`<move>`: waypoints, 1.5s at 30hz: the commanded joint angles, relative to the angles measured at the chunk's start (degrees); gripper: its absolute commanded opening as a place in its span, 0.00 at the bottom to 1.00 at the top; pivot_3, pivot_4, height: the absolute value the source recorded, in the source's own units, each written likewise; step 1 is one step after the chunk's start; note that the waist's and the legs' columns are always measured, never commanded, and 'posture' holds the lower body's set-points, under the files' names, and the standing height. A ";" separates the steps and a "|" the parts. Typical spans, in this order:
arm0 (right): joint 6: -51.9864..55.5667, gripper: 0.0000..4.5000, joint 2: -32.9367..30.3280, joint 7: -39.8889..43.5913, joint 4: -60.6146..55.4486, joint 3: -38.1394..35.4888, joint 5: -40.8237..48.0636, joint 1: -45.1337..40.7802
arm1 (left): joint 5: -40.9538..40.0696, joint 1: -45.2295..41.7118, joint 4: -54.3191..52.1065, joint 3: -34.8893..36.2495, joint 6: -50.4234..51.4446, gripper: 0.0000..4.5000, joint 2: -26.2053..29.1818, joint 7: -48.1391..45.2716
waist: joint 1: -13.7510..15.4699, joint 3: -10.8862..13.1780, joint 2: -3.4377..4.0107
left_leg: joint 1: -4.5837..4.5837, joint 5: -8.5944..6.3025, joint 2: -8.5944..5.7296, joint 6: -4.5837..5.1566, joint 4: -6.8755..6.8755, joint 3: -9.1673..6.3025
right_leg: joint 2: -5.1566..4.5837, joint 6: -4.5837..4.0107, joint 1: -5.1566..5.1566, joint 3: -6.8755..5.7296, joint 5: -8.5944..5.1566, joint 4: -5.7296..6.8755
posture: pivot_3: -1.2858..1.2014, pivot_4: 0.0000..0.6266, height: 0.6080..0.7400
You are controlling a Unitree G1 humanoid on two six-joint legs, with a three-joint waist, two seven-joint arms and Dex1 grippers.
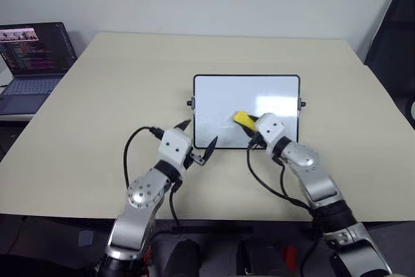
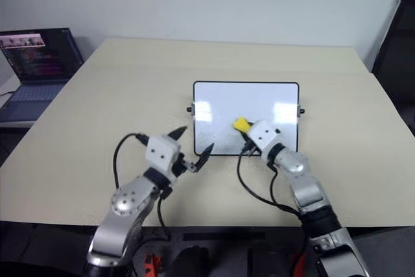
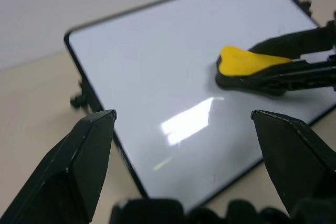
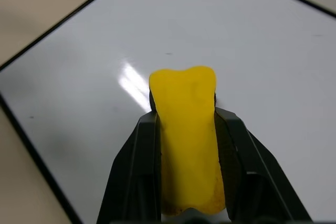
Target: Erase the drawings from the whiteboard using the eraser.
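On glossy whiteboard [image 1: 220, 95], squashed yellow eraser [image 4: 187, 129] (black underside), right claw [image 1: 251, 121] pinching

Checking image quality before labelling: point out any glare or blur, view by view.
Left eye view: soft glare patches on the whiteboard. Left wrist view: bright glare streak on the board, far edge soft, near claw fingers fairly sharp. Right wrist view: small glare streak beside the eraser, which is sharp.

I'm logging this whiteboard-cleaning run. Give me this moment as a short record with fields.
whiteboard: flat on the table, no clear drawings visible
eraser: yellow top up, over the board's near middle
right tool: shut on the eraser
left tool: open, holding nothing, over the board's near left corner
laptop: open, screen lit, beside the table's far left
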 commanded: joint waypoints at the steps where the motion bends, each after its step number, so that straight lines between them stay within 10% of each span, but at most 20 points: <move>1: 3.63 0.24 -2.56 0.19 -7.69 -4.68 1.77 1.31 | -2.96 -3.07 3.41 -1.17 -3.03 1.00 -0.91 -3.63 | -0.21 0.00 0.00 | 0.00 0.00 -0.01 0.00 -0.03 0.00 | 0.00 0.02 0.00 0.00 0.00 -0.04 | 0.52 0.24 1.00; 17: 40.00 0.24 -10.98 -2.31 -32.54 -26.74 7.78 17.31 | -11.13 -21.14 29.70 -11.33 -13.06 1.00 -0.78 -37.35 | -0.28 0.01 0.02 | -0.02 -0.05 -0.08 -0.06 -0.03 -0.02 | 0.23 -0.02 -0.03 -0.02 -0.07 -0.02 | 0.52 0.24 1.00; 45: 52.13 0.24 -6.19 -8.57 -21.44 -33.49 18.22 13.59 | -6.72 -27.47 42.23 -12.08 -21.15 1.00 -1.44 -43.44 | -0.35 0.02 0.05 | -0.05 -0.05 -0.03 -0.05 -0.07 -0.05 | 0.32 -0.02 -0.06 0.00 -0.07 -0.01 | 0.52 0.24 1.00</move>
